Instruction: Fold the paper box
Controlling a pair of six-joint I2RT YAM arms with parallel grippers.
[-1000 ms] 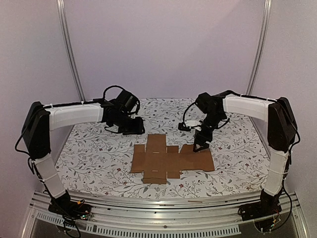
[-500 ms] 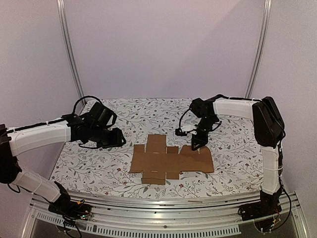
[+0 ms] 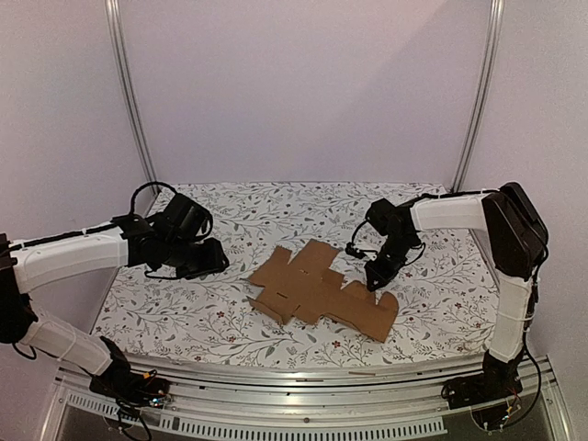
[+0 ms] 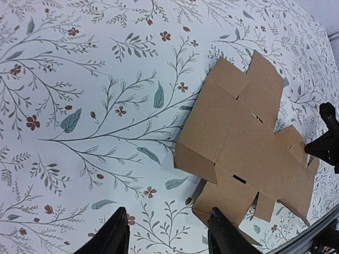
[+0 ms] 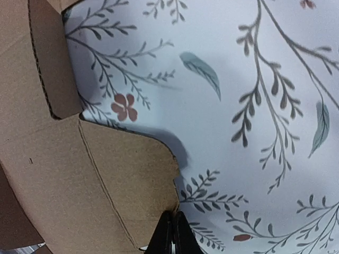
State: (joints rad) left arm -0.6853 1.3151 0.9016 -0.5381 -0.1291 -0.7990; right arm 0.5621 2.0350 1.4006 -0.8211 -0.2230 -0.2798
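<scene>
Got the paper box [image 3: 317,292] lying unfolded around the middle of the table [image 3: 184,312], skewed so the long end runs out toward 4 o'clock in the top view. Plain brown, flaps and tabs all splayed, a couple of slots cut in.

Found the right tool [image 3: 377,276] at the box's 2 o'clock side, clamped fully together and pinching a flap right at its rim. Can see that nicely from the right wrist: fingertips [image 5: 165,238] meeting on the cardboard's edge at 6 o'clock, with that flap riding a bit above the table and throwing a shadow under it.

Spotted the left tool [image 3: 209,260] off at 9 o'clock from the box, well apart, hovering over the table, spread wide and gripping nothing. From the left wrist, just two fingers [image 4: 114,235] poking in at 6 o'clock and the box over toward 3 o'clock, one flap on its near corner bent along its crease.
</scene>
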